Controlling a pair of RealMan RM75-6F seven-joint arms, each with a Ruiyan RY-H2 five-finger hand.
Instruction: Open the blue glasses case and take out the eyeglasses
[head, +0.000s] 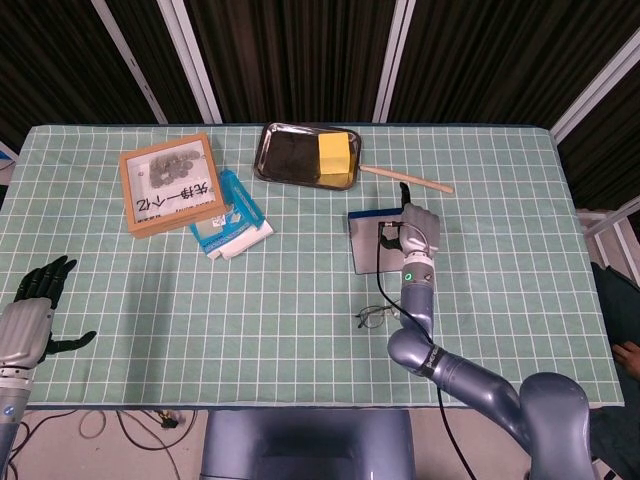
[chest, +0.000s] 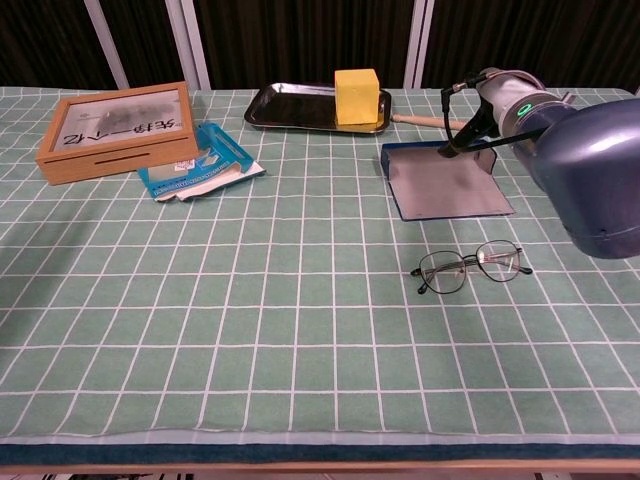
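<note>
Final step judged in hand: glasses (chest: 470, 267) are already out, lying on the worktop (chest: 250, 330) near the right hand (head: 412, 232), on its robot side. The case (chest: 445, 184) is held by that hand at its far edge. Next: release and retract. Left hand (head: 30, 318) is parked well apart, spread wide and holding nothing.
</note>
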